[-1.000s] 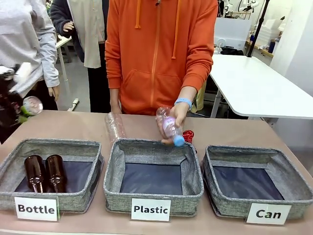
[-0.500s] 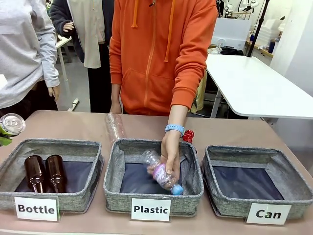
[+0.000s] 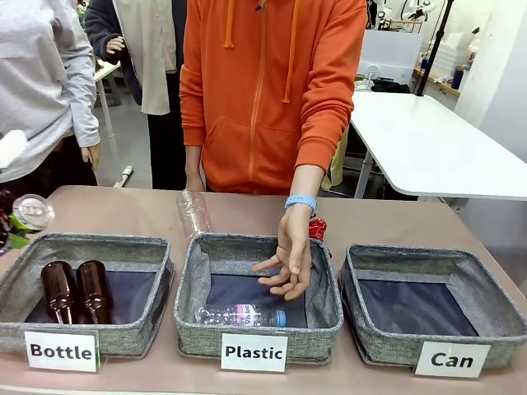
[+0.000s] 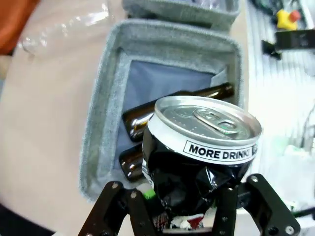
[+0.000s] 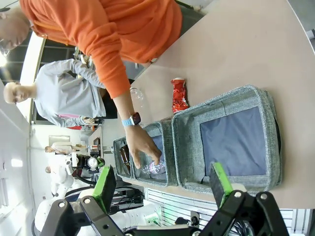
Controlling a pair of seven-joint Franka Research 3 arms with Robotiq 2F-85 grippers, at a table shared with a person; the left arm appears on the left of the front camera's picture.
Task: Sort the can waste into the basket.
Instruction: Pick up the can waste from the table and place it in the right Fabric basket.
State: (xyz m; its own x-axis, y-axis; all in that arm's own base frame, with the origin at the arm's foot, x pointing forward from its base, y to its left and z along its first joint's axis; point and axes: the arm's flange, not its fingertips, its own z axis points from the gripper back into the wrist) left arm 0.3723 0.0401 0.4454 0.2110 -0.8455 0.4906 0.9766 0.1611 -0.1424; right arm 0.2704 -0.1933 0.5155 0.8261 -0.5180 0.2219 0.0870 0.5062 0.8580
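Left jaws pinch the dark can [image 4: 197, 147] at the left edge of the worktop [image 3: 107, 210]; long axis along the fingers [image 4: 129, 209], tab end pointing away from them. Red can [image 3: 317, 228] sits behind the Plastic basket [image 3: 188, 300]. Right jaws spread.

- The clear plastic bottle [image 3: 240, 315] has left the person's hand [image 3: 284, 262]. A second ago it was gripped above the far rim of the "Plastic" basket [image 3: 191, 280]. It now lies on its side on that basket's floor by the front wall, well to the right of the left gripper [image 4: 183, 212].
- The hand that pushed the bottle down has lifted and now hangs open above it.
- The left gripper, clamped on the dark can [image 3: 33, 211], has dropped lower at the picture's left edge, then edged slightly back inward.
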